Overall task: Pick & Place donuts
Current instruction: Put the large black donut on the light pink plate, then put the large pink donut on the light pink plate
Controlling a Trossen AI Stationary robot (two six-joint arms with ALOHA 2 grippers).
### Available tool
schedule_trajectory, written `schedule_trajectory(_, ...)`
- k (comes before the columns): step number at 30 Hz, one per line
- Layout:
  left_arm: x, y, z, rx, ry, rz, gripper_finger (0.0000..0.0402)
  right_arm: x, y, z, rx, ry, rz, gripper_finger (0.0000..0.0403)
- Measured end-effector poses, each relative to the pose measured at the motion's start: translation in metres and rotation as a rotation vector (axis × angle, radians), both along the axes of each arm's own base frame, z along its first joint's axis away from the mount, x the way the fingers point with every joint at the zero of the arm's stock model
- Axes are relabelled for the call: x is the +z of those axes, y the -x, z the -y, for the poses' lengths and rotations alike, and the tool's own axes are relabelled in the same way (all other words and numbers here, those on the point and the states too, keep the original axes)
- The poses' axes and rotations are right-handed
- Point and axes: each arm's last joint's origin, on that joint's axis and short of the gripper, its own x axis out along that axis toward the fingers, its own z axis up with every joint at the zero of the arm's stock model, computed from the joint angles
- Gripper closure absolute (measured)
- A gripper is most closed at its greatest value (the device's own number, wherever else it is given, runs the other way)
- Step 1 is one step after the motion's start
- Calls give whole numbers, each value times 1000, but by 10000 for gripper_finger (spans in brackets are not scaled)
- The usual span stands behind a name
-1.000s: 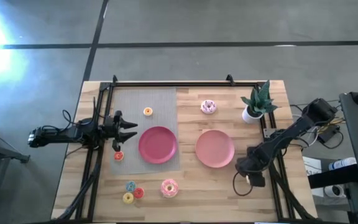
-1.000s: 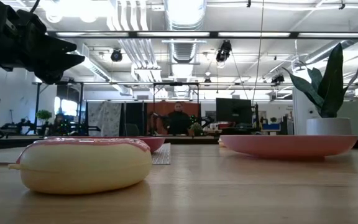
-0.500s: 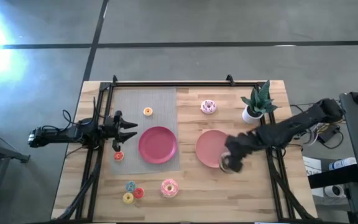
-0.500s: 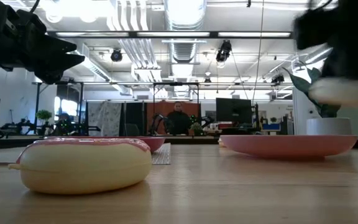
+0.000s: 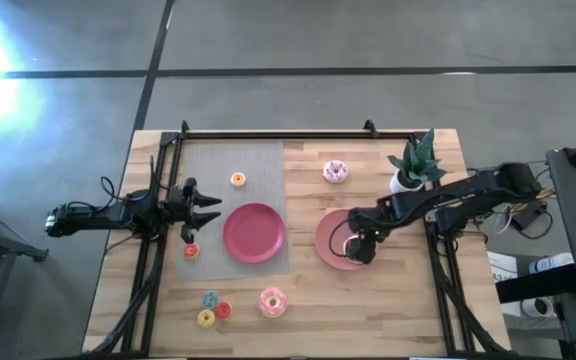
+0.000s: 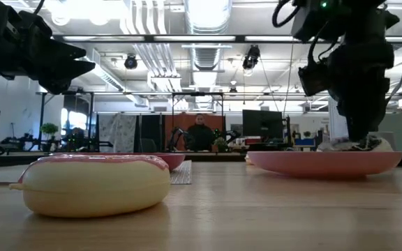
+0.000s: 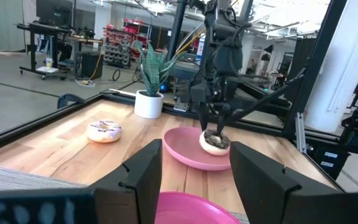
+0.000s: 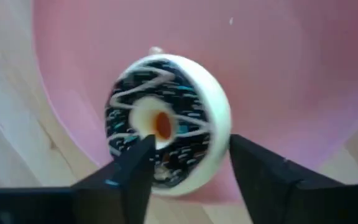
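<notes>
The chocolate donut point(image 8: 173, 106), dark icing with white drizzle on a cream ring, lies flat on the right pink plate point(image 5: 330, 235). It also shows in the left wrist view point(image 7: 215, 143). My right gripper point(image 5: 363, 245) hangs just over it, pointing down, open, and hides it in the high view. My left gripper point(image 5: 213, 212) waits open at the table's left side, beside the left pink plate point(image 5: 253, 232). The sprinkled donut point(image 5: 335, 172) and the pink iced donut point(image 5: 272, 301) rest on the wood. Small orange point(image 5: 238, 180), red point(image 5: 190, 251), blue point(image 5: 210, 298) and yellow point(image 5: 206, 318) rings lie around the mat. My right gripper point(image 8: 191, 140) comes at the chocolate donut from above, pointing down. One fingertip point(image 8: 143, 149) shows over the ring beside its hole point(image 8: 159, 123), the other by its outer rim point(image 8: 227, 118). Whether they touch it I cannot tell. The donut lies flat on the plate.
A potted plant point(image 5: 413, 165) stands at the far right, close behind the right arm. A grey mat point(image 5: 218, 160) covers the table's left half. A black frame rail point(image 5: 278, 135) runs along the far edge. Bare wood lies between the plates and the near edge.
My right arm has swung from the table's near right edge toward the left and far side, carrying the chocolate donut over the right plate, then down. The donut now rests on that plate under the gripper.
</notes>
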Motion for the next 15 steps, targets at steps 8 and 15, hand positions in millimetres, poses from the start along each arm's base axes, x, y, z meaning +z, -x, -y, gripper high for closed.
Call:
schedule_trajectory(8,0,0,0,-1,13,2,239,43,9,4,-162,73,114,134)
schedule_trajectory(15,5,0,1,-84,732,107,239,70,6,3,-224,97,204,131)
